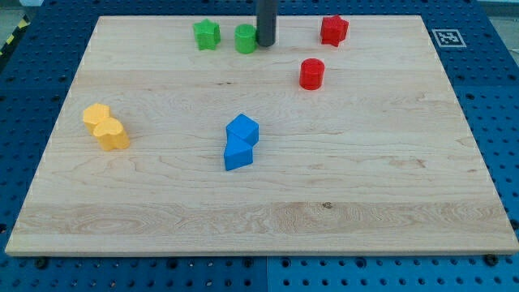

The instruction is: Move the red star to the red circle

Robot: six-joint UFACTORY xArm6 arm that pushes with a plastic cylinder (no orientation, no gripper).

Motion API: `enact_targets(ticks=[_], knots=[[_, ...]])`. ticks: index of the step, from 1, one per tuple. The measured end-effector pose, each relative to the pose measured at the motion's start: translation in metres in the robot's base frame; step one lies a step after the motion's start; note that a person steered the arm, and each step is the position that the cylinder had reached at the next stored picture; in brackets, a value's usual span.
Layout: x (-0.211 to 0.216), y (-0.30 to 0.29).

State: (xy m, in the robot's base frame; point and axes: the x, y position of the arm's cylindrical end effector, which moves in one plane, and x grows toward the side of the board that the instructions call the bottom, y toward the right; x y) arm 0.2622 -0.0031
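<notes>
**Tip parked by the green cylinder, red star still apart from the red circle**

My tip sits near the view's top edge of the tabletop, about midway between left and right. There is no gripper on this arm, just the dark rod, so nothing opens or closes and it has hold of nothing. The tip stands just beside the green cylinder, on that block's right side as the view shows it; I cannot tell whether the two touch. Further to the view's left, near the cylinder but apart from it, is the green star.

To the view's right of my tip, with bare wood between, lies the red star, close to the top edge. The red circle stands below it and slightly to the left, near the star yet clearly apart.

Toward the middle of the tabletop, two blue blocks press together: a blue hexagon-like block above and a blue wedge-shaped block below. At the view's left, two yellow blocks sit touching each other, well apart from everything else.
</notes>
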Motion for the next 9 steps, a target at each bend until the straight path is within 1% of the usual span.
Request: enact_targets(ticks=[1,2,3,4,5,6,7,8,9], knots=[[0.002,-0.011],[-0.003,-0.007],[-0.041,0.023],[-0.055,0.085],[-0.056,0.146],[-0.055,0.147],[-0.039,0.146],[-0.006,0.140],[0.038,0.140]])
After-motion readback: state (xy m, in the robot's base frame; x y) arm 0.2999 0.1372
